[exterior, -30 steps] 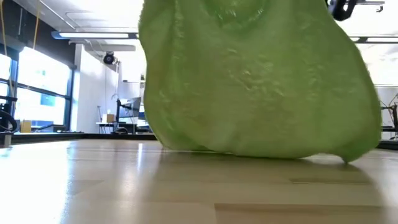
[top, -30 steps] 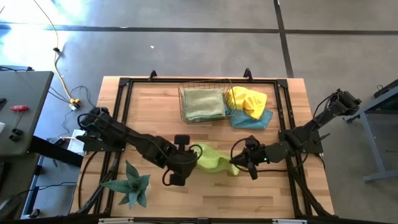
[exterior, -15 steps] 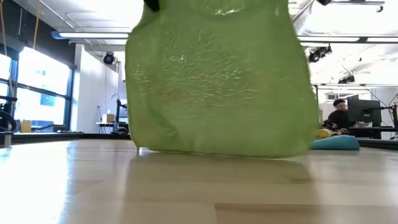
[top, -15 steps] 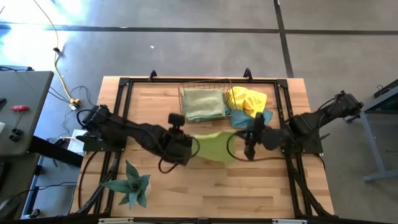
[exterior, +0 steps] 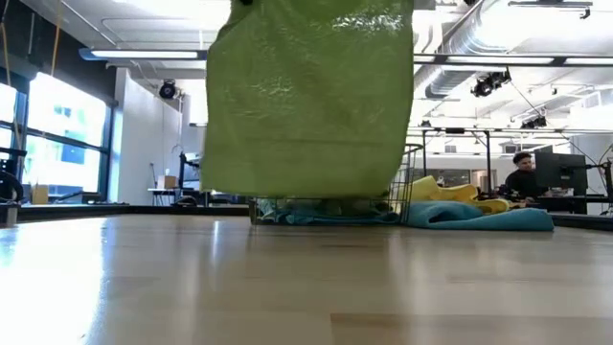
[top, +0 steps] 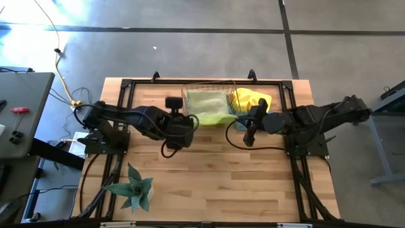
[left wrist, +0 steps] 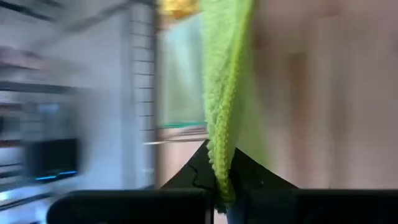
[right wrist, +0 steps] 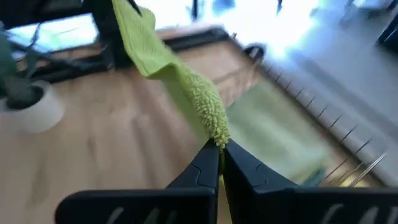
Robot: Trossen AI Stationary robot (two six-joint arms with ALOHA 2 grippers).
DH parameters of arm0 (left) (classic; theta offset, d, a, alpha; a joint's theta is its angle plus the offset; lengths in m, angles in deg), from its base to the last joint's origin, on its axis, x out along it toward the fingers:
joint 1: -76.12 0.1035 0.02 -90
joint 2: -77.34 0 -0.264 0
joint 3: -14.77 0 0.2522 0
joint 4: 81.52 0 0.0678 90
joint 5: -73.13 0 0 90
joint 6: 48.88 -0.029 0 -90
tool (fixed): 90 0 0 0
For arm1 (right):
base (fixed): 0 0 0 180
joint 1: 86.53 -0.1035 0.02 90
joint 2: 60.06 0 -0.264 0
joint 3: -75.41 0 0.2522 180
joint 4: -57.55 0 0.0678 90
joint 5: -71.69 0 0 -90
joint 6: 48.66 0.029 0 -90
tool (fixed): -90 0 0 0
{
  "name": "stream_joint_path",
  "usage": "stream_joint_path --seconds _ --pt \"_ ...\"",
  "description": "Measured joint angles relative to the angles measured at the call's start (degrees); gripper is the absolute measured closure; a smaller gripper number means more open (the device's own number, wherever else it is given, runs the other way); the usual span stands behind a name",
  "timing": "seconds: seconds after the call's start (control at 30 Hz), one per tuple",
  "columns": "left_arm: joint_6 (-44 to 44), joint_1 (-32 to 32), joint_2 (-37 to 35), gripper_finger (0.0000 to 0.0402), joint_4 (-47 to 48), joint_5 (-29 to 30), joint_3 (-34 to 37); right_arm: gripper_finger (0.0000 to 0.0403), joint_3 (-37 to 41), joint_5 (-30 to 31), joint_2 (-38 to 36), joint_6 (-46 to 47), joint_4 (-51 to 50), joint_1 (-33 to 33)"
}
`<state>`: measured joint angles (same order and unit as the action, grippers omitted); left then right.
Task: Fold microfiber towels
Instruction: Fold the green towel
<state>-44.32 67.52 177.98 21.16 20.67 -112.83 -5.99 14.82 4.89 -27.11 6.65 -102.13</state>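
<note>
A lime green microfiber towel (exterior: 306, 96) hangs as a flat sheet between my two grippers, its lower edge (exterior: 302, 195) clear of the table. My left gripper (left wrist: 222, 190) is shut on one upper corner and my right gripper (right wrist: 219, 154) on the other. In the high view the towel (top: 213, 118) spans from the left gripper (top: 192, 120) to the right gripper (top: 240, 123), just in front of the wire basket (top: 190, 95). A pale green towel (top: 207, 101) lies in the basket. Yellow (top: 250, 99) and blue (exterior: 479, 218) towels lie beside it. My left gripper pinches the towel's upper edge at its corner (left wrist: 219, 168) between the two fingertips, slanting down from the table's left. The cloth hangs below, lifted clear. My right gripper pinches the opposite upper corner (right wrist: 214, 134) at the fingertips, coming from the table's right. The top edge runs nearly straight between both holds.
The copper wire basket (exterior: 330, 206) stands at the far middle of the table, right behind the hanging towel. A spiky green plant in a white pot (top: 134, 188) sits at the near left. Bare wood (top: 221, 177) lies in front of the towel. A person sits far back in the room (exterior: 525, 177).
Both grippers have risen and gone toward the table's far edge, staying shut on the lime towel. The towel, earlier bunched with its lower part dragging on the table, now hangs flat and lifted clear, close in front of the basket.
</note>
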Motion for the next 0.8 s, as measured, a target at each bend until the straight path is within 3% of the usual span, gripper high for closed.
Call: stream_joint_path --seconds 0.13,0.3,0.63,0.8 --pt "4.97 -2.1 0.25 0.0399 -3.08 -11.82 1.0 0.0403 0.54 -7.23 3.11 9.1 -8.01 -1.76" --pt "7.87 -8.25 1.8 0.0399 -14.73 -19.46 7.81 0.0403 5.47 -14.11 7.29 17.84 -8.97 -7.3" --pt "17.8 -18.41 1.71 0.0399 -46.33 -22.55 27.39 0.0403 14.83 -22.09 11.77 31.35 8.57 -18.99" --pt "23.22 -20.43 1.75 0.0399 -63.14 -25.65 35.29 0.0403 15.6 -23.85 13.72 33.95 11.34 -22.46"
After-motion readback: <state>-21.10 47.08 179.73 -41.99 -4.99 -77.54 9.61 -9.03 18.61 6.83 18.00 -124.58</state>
